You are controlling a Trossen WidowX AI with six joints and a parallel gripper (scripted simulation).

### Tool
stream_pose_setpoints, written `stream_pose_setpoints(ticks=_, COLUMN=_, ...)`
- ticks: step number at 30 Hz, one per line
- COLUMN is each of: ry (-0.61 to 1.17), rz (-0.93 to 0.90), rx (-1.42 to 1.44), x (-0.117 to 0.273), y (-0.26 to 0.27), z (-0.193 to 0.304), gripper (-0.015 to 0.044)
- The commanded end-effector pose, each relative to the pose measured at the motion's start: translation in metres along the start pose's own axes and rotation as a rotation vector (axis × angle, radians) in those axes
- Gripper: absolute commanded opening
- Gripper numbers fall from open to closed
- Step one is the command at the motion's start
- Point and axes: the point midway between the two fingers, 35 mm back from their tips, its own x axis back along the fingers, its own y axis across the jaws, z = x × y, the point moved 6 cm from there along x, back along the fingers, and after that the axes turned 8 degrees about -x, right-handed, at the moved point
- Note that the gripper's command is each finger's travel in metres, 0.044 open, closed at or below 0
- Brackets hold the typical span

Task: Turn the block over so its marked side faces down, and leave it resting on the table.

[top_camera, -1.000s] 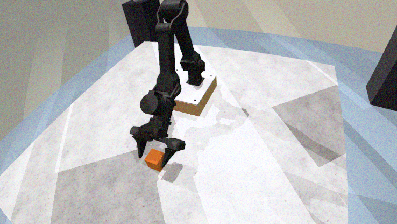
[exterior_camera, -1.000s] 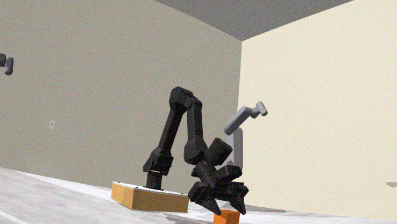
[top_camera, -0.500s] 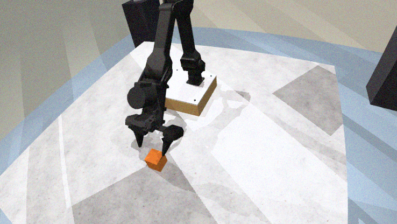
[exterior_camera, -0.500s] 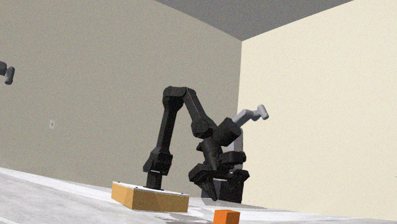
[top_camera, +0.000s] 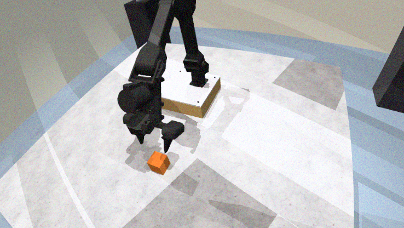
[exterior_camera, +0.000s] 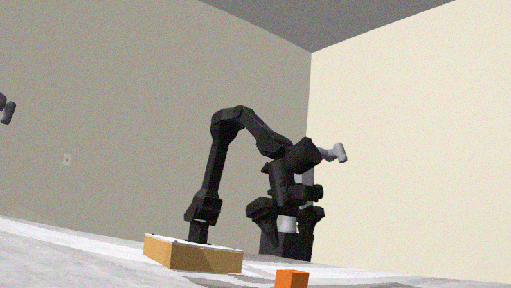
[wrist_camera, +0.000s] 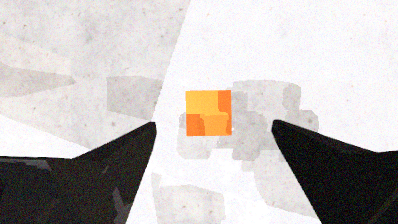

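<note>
The orange block (top_camera: pixel 158 163) (exterior_camera: pixel 291 280) (wrist_camera: pixel 208 112) rests flat on the pale table (top_camera: pixel 268 127). Its top, seen from above in the wrist view, is plain orange with shadow patches, and no mark shows on any face in view. The side facing the arm's base and the underside are hidden. My gripper (top_camera: pixel 154 147) (exterior_camera: pixel 289 240) (wrist_camera: pixel 214 126) is wide open and empty, pointing down above the table. It is clear of the block, which appears between the fingertips in the wrist view, a little nearer the left one.
The arm stands on a wooden base box (top_camera: pixel 180 108) (exterior_camera: pixel 203 261) with a white top, behind the block. A dark box (exterior_camera: pixel 296 246) and a grey arm (exterior_camera: pixel 338 153) are in the background. Another dark box (top_camera: pixel 391 85) stands at the right edge of the top view.
</note>
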Motion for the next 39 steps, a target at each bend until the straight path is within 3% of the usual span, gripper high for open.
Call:
stream_pose_setpoints(ticks=1, ry=0.114, rz=0.013, rx=0.001, x=0.0, y=0.003, z=-0.018, gripper=0.044)
stream_pose_setpoints(ticks=11, ry=0.396, rz=0.05, rx=-0.001, x=0.004, y=0.007, z=-0.05, gripper=0.044)
stream_pose_setpoints(ticks=39, ry=0.401, rz=0.05, rx=-0.001, x=-0.049, y=0.005, z=-0.028, gripper=0.044)
